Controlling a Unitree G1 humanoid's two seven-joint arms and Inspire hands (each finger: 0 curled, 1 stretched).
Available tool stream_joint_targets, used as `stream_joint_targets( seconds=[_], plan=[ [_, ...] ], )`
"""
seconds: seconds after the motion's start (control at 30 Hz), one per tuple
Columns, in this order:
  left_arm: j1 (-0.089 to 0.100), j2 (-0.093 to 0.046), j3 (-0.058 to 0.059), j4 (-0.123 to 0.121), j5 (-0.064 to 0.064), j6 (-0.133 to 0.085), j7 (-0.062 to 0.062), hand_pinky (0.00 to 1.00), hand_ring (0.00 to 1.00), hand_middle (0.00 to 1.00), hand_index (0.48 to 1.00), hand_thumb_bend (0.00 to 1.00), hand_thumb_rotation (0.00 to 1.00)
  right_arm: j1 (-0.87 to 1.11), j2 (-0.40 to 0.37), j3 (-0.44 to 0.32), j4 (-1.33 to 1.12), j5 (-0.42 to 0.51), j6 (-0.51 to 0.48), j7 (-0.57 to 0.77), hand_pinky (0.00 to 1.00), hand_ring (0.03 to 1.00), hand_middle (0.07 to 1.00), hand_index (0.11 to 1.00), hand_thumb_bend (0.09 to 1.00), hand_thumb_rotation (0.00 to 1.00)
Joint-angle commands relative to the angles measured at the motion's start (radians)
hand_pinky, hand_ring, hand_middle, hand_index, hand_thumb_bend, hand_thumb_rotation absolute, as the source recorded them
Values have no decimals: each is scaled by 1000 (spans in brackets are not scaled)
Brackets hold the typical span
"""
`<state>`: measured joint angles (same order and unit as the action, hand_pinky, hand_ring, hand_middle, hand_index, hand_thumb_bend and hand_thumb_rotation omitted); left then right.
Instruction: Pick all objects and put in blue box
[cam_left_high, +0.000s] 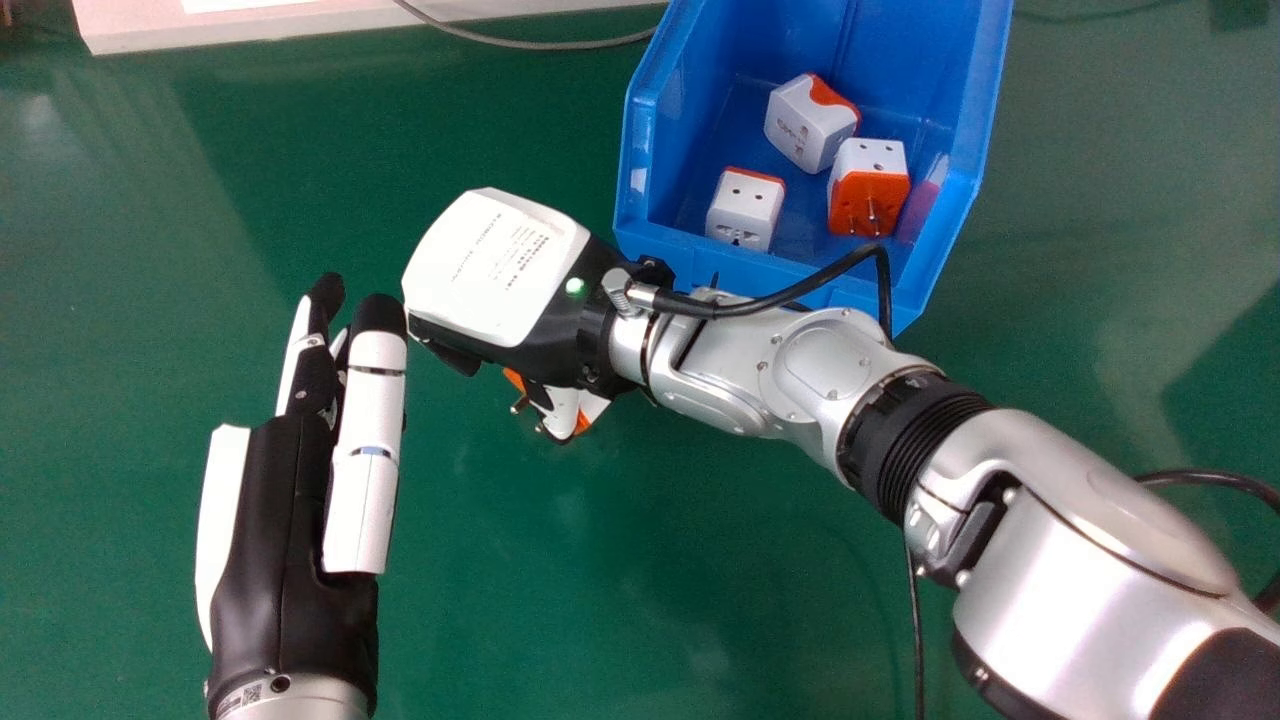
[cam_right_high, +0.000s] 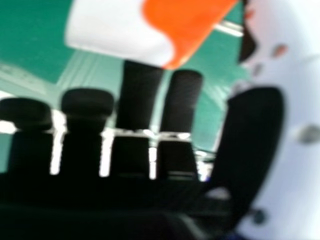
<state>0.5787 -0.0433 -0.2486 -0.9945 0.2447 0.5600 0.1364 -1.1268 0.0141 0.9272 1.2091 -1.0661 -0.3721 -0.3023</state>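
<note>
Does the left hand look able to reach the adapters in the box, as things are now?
Probably not directly: the right hand and its arm lie between left hand and adapters.

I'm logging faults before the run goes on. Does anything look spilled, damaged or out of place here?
No spill or damage stands out. The three adapters in the blue box sit at mixed angles, which seems ordinary. An adapter outside it, partly hidden by the right hand, isn't packed yet.

three white-and-orange adapters (cam_left_high: 745, 208) lie in the blue box (cam_left_high: 638, 150). the right robot hand (cam_left_high: 490, 265), beside the box, partly hides more white-and-orange casing (cam_left_high: 594, 408). the left robot hand (cam_left_high: 285, 520), fingers straight, is over the green tabletop (cam_left_high: 600, 600).
</note>
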Motion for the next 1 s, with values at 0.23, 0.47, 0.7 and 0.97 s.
stream_joint_targets(
  seconds=[0.23,0.47,0.7,0.97],
  plan=[
    [-6,1,-3,-37,16,9,1,889,942,937,971,457,994,-7,-2,-23,-15,19,-1,-9,85,100,163,470,514,113],
    [-17,2,9,-30,10,12,-3,889,942,937,971,457,994,-3,-2,-48,-27,40,2,6,89,103,161,469,514,113],
    [-40,1,28,-17,4,20,-10,889,942,937,971,458,994,28,0,-96,-42,86,15,7,128,132,190,470,511,112],
    [-61,2,46,-1,2,23,-15,889,942,937,972,458,993,35,-16,-109,-61,101,16,28,161,162,213,471,510,112]
  ],
)
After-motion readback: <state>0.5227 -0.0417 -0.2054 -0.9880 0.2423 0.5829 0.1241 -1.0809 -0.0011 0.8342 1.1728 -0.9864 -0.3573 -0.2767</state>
